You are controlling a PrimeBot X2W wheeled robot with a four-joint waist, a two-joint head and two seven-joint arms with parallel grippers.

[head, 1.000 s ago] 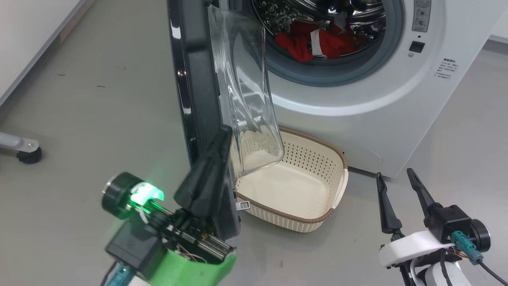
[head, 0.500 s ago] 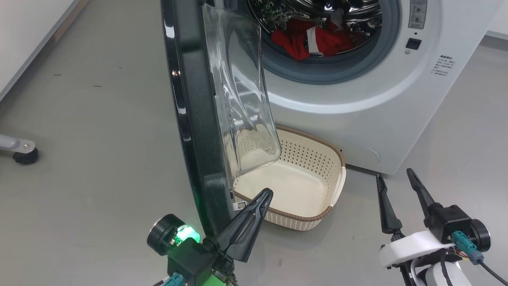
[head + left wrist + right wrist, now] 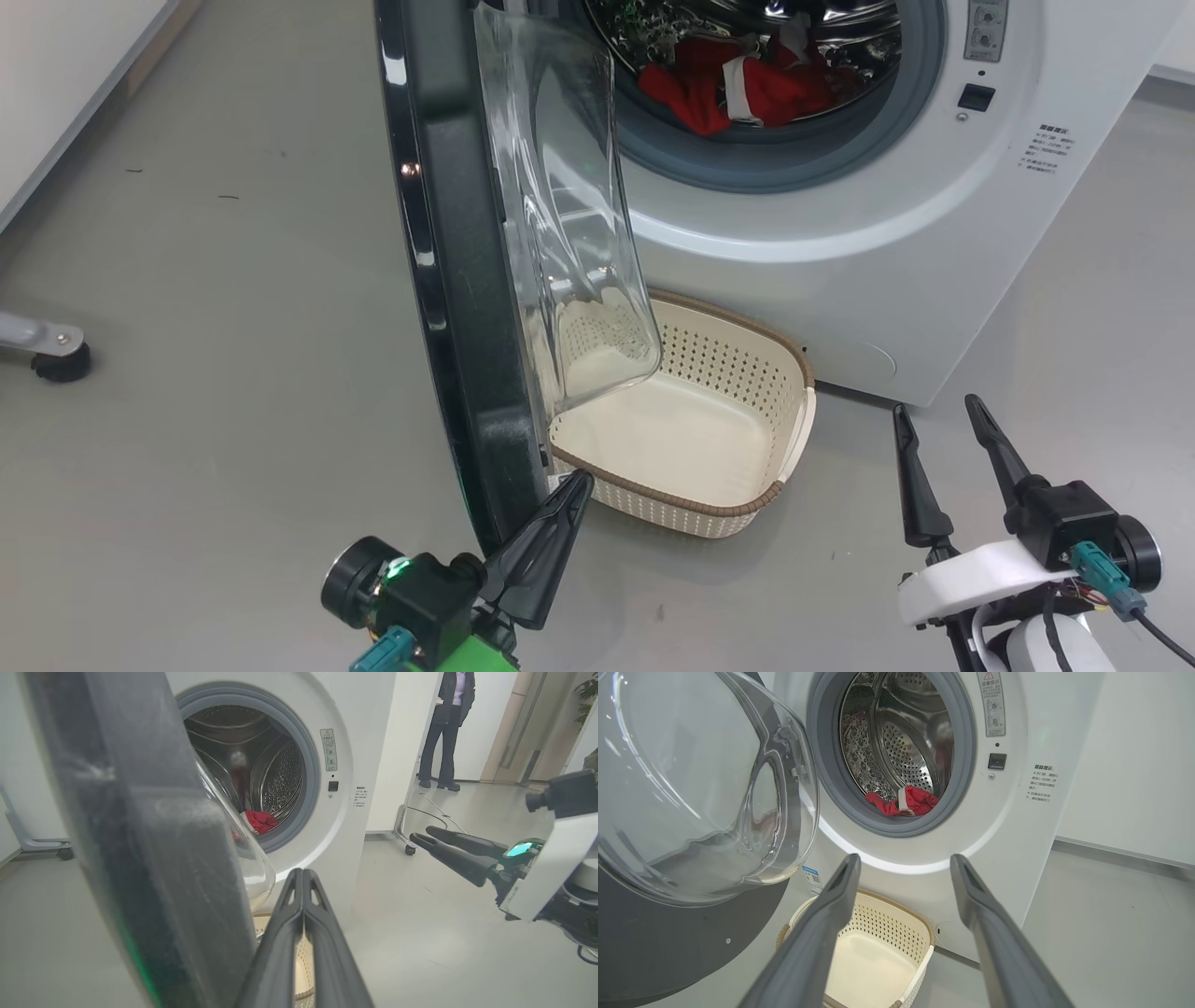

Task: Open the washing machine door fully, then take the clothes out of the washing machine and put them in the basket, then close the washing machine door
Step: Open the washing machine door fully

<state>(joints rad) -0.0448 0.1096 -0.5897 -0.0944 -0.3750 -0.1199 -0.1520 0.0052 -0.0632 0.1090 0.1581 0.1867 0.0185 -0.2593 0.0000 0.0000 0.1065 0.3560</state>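
Nearly edge-on to the head camera, the big round washing machine door (image 3: pixel 448 280), glossy black at the rim with a bulging clear glass bowl (image 3: pixel 569 233), stands roughly square to the white front-loading washer (image 3: pixel 840 261), whose steel drum is open. A crumpled red jersey with white trim (image 3: pixel 738 89) lies at the drum's front lip, spread side to side just behind the grey rubber gasket (image 3: pixel 747 177).

The left gripper (image 3: pixel 579 478), its two dark fingers pressed together on nothing, sits low just beside the door's bottom edge, on the drum side; whether it touches the rim cannot be told. The right gripper (image 3: pixel 935 407) hangs well apart at the lower right, fingers spread wide and empty. Its wrist view puts the drum mouth and the jersey straight ahead and above.

On that line the right arm looks better placed to reach in, with nothing between it and the clothes, while the left would have to come round the glass bowl. A small cream perforated plastic basket with a brown woven-look rim (image 3: pixel 681 429) sits empty on the grey floor (image 3: pixel 233 373) against the washer, below the opening and partly under the bowl. A person in dark clothes (image 3: pixel 446 723) stands by a doorway beyond.
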